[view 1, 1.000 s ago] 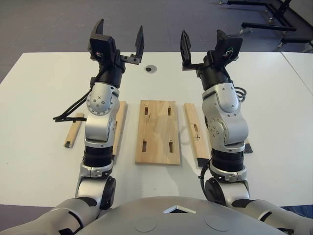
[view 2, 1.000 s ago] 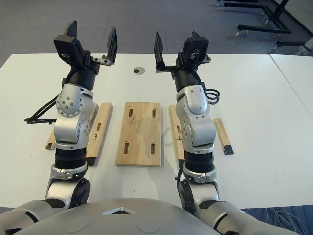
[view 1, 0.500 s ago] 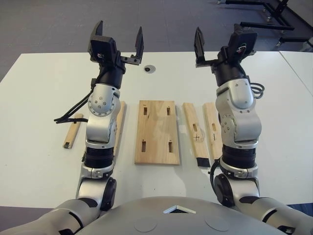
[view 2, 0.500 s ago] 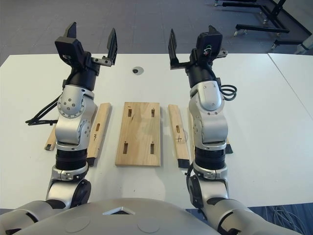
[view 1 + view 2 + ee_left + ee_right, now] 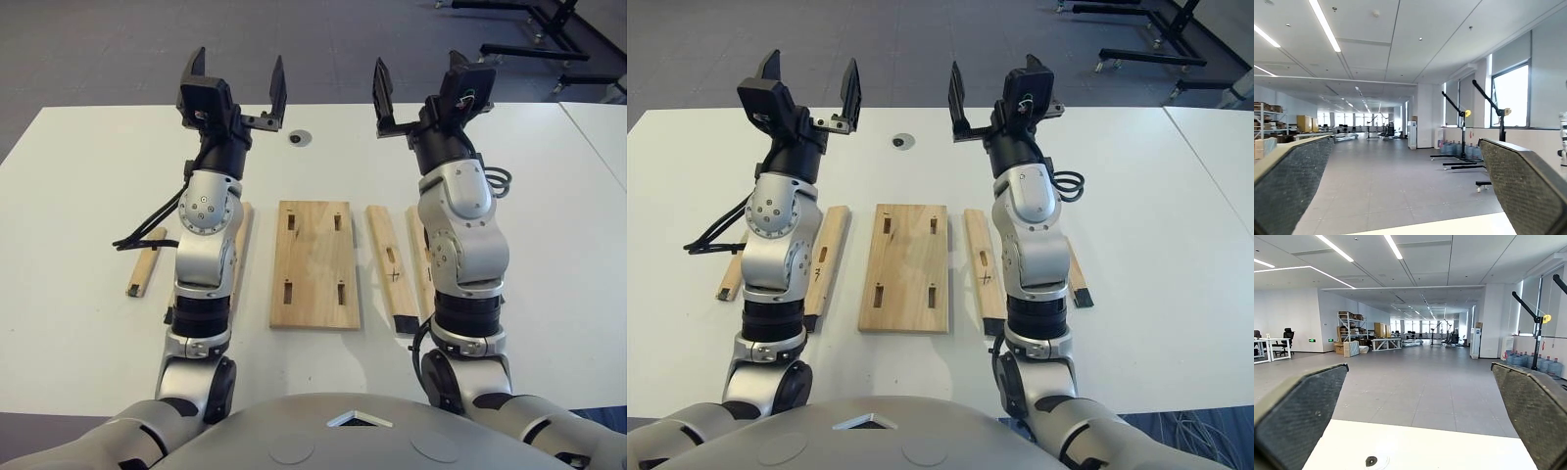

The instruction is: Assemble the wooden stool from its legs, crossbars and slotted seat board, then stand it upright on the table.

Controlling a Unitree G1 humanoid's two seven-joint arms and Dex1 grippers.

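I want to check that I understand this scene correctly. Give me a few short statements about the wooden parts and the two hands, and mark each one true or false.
1. The seat board lies flat on the table with its slots facing up. True.
2. The left hand grips something. False: it is open and empty, raised above the table.
3. The right hand is open and empty. True.
4. The stool is assembled and upright. False: the seat board lies alone, with no other piece fitted into it.
5. A wooden bar marked with a pen cross lies on the robot's right of the seat board. True.
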